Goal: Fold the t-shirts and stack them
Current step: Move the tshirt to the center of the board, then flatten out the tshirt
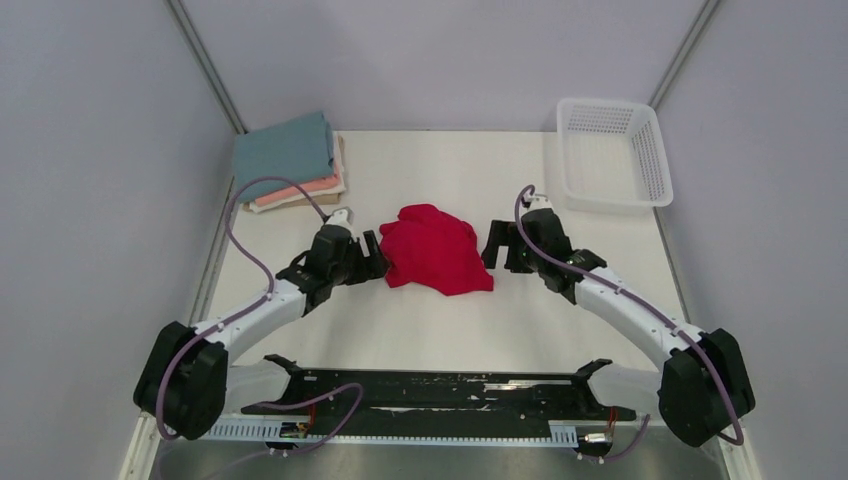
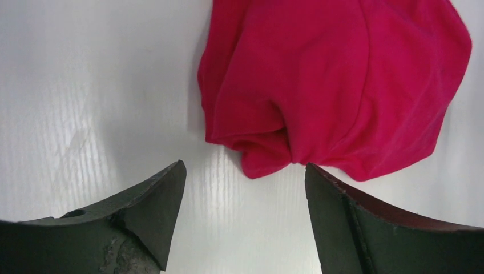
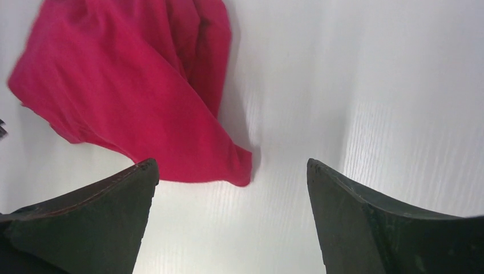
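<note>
A crumpled crimson-red t-shirt (image 1: 436, 249) lies in a heap at the table's middle. It also shows in the left wrist view (image 2: 337, 85) and the right wrist view (image 3: 131, 97). My left gripper (image 1: 374, 257) is open and empty just left of the heap, close to its edge (image 2: 245, 168). My right gripper (image 1: 497, 249) is open and empty just right of the heap (image 3: 231, 168). A stack of folded shirts sits at the back left: teal-blue (image 1: 284, 152) on top, salmon-pink (image 1: 300, 193) under it, cream (image 1: 290, 203) at the bottom.
A white plastic mesh basket (image 1: 610, 155) stands at the back right corner. Grey walls close the table on three sides. A black rail (image 1: 440, 390) runs along the near edge between the arm bases.
</note>
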`<act>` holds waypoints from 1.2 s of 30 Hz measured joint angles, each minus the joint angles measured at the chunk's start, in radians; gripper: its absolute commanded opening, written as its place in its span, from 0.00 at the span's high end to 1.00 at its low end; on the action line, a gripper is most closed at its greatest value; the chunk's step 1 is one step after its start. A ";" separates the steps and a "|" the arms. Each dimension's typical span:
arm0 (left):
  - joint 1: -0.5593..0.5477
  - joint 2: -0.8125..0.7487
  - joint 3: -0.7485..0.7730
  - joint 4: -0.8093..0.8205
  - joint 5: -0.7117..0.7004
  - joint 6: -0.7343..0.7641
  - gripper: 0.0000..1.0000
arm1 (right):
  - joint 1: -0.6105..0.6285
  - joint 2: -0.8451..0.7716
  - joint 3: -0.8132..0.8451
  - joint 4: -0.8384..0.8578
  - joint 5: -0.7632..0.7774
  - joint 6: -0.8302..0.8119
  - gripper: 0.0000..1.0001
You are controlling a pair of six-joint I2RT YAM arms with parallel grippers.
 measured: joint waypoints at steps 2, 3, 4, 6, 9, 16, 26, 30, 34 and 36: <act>0.003 0.053 0.021 0.042 0.014 0.011 0.22 | 0.000 -0.003 -0.055 0.002 -0.008 0.012 0.00; 0.010 0.081 0.032 0.069 0.025 0.022 0.23 | 0.000 -0.006 -0.082 0.002 -0.013 0.016 0.00; 0.014 0.100 0.039 0.083 0.029 0.027 0.24 | 0.000 -0.010 -0.099 0.002 -0.015 0.019 0.00; 0.032 0.145 0.056 0.112 0.050 0.046 0.29 | 0.000 -0.030 -0.134 0.000 -0.015 0.028 0.00; 0.052 0.213 0.079 0.156 0.090 0.072 0.42 | 0.000 -0.072 -0.162 0.003 -0.015 0.041 0.00; 0.054 0.325 0.119 0.214 0.197 0.092 0.94 | 0.000 -0.074 -0.203 0.021 -0.042 0.079 0.06; 0.054 0.251 0.125 0.196 0.213 0.092 1.00 | 0.000 0.063 -0.229 0.148 -0.170 0.123 0.28; 0.054 0.152 0.103 0.190 0.206 0.089 1.00 | 0.013 0.171 -0.221 0.223 -0.201 0.133 0.66; 0.054 0.059 0.084 0.172 0.194 0.089 1.00 | 0.048 0.239 -0.186 0.270 -0.211 0.137 1.00; 0.054 0.024 0.082 0.157 0.180 0.089 1.00 | 0.069 0.245 -0.175 0.277 -0.213 0.135 1.00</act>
